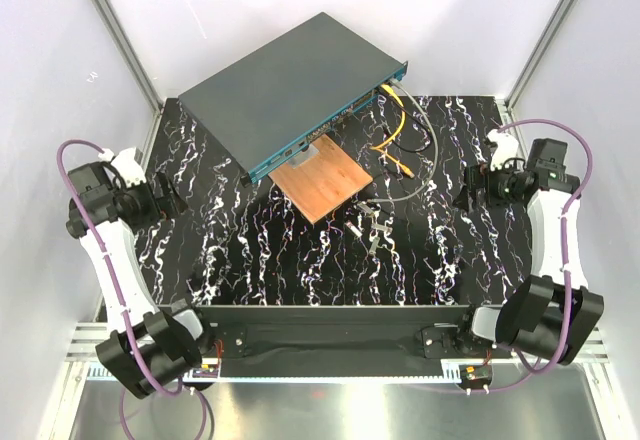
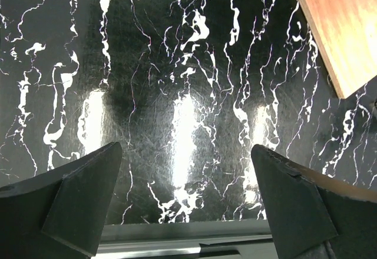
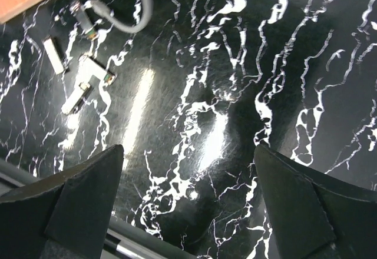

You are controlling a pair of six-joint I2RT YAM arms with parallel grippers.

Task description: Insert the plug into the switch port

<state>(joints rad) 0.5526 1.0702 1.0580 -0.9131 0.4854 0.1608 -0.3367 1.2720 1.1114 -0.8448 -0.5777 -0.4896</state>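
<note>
Spread wide, holding nothing: left gripper [image 2: 182, 153] well left of the wooden board [image 1: 322, 178], right gripper [image 3: 188, 150] well right. Just off the board's right edge, plug [image 3: 85, 20] on grey cable [image 3: 141, 12]; switch port [image 1: 345, 118] just behind. Could skid or pinch crooked — glossy black veined tabletop [image 1: 250, 260], likely stiff cable. White walls [image 1: 480, 20] close round.

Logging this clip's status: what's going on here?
Nothing is being handled yet. The left gripper and right gripper hang open and empty over the marbled table, out at the sides. The switch sits at the back, teal port face toward the arms. A grey cable and small loose connectors lie near the copper-brown board.
</note>
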